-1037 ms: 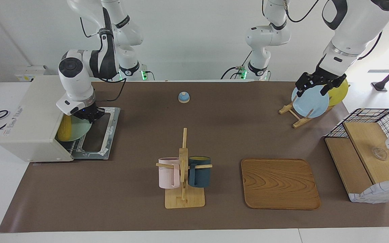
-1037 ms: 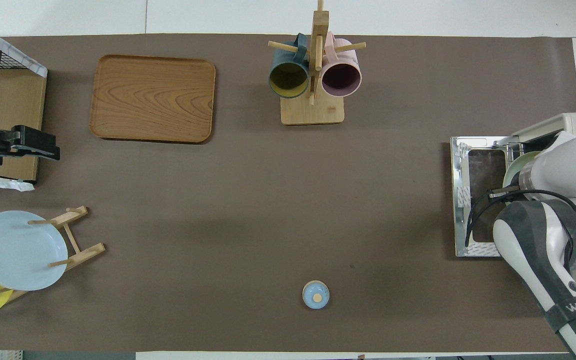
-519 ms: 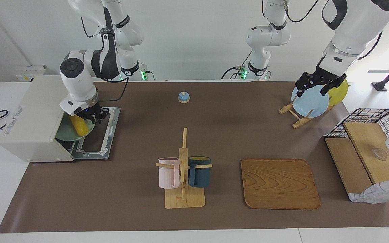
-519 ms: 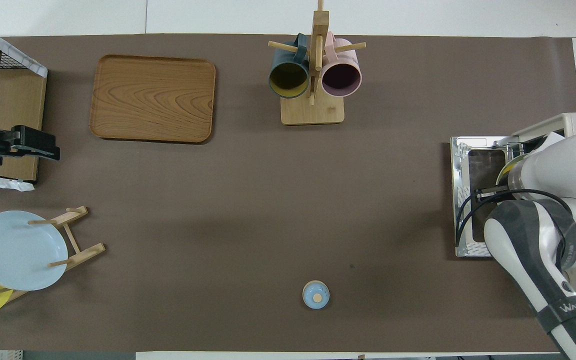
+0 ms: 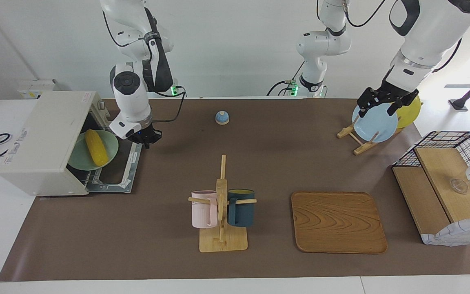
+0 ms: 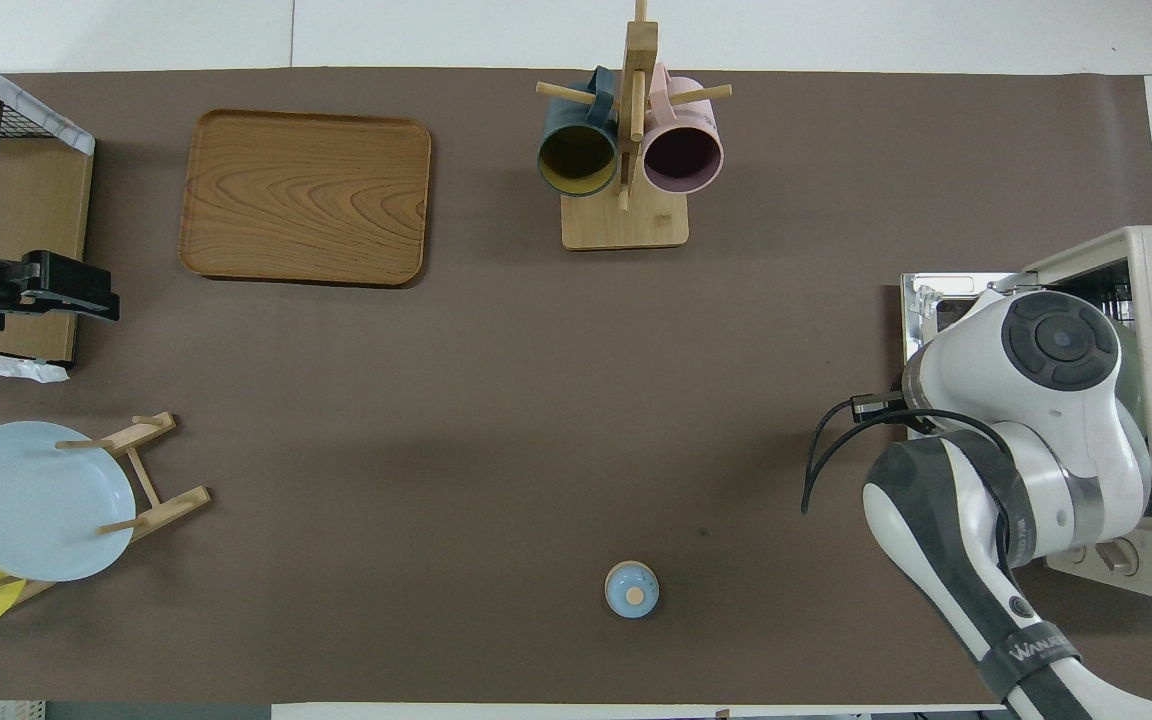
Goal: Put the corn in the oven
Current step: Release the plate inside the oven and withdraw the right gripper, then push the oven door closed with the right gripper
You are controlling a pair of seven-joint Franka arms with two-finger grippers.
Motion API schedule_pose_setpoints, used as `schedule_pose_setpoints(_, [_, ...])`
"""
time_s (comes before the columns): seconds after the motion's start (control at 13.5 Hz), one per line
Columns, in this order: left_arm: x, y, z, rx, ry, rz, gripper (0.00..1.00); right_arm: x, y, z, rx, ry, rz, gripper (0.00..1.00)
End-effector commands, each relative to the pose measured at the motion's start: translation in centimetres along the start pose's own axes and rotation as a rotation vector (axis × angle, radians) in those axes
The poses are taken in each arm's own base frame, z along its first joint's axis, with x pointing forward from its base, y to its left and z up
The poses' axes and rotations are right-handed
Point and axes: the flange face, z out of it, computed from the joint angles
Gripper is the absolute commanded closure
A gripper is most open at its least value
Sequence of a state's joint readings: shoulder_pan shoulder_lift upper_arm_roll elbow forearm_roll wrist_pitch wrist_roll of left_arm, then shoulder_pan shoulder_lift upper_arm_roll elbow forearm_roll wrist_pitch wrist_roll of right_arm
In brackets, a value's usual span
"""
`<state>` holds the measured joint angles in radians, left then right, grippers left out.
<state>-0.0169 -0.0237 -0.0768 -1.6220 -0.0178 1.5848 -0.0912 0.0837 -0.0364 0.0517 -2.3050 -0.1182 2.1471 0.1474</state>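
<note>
- The corn (image 5: 96, 147) is seen lying on a green plate (image 5: 110, 143) in the mouth of the oven (image 5: 43, 143), whose door (image 5: 131, 161) is folded down flat.
- The right tool (image 5: 147, 141) is held over the door's edge nearer the robots, its fingers pressed together on nothing.
- The left tool (image 5: 384, 102) is held spread high up by the wooden shelf box, at the left arm's end of the table (image 5: 259, 143).

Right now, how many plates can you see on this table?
3. A green plate under the corn in the oven; a blue plate and a yellow plate on the rack at the left arm's end. None seems hidden.
</note>
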Motion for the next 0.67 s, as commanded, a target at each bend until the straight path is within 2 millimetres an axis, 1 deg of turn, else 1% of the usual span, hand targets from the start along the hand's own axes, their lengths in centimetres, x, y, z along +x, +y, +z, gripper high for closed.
schedule_pose_setpoints(0.0, [-0.4, -0.4, -0.7, 0.019, -0.003, 0.004, 0.0, -1.3, 0.6, 2.7, 0.037, -0.002, 0.024, 1.0])
schedule_pose_setpoints(0.15, [-0.4, -0.4, -0.7, 0.019, -0.003, 0.004, 0.0, -2.3, 1.0, 4.3, 0.042, 0.013, 0.031, 1.0])
schedule_pose_setpoints(0.3, [-0.4, -0.5, -0.7, 0.019, -0.003, 0.002, 0.0, -3.1, 1.4, 5.0, 0.042, 0.0, 0.037, 1.0])
schedule_pose_setpoints(0.44, [-0.4, -0.4, -0.7, 0.019, -0.003, 0.004, 0.0, -3.6, 1.5, 5.4, 0.044, 0.005, 0.041, 1.0])
schedule_pose_setpoints(0.52, [-0.4, -0.5, -0.7, 0.019, -0.003, 0.002, 0.0, -3.8, 2.1, 5.6, 0.045, 0.001, 0.052, 1.0])
schedule_pose_setpoints(0.59, [-0.4, -0.4, -0.7, 0.019, -0.003, 0.004, 0.0, -3.8, 2.1, 5.6, 0.046, 0.001, 0.051, 1.0])
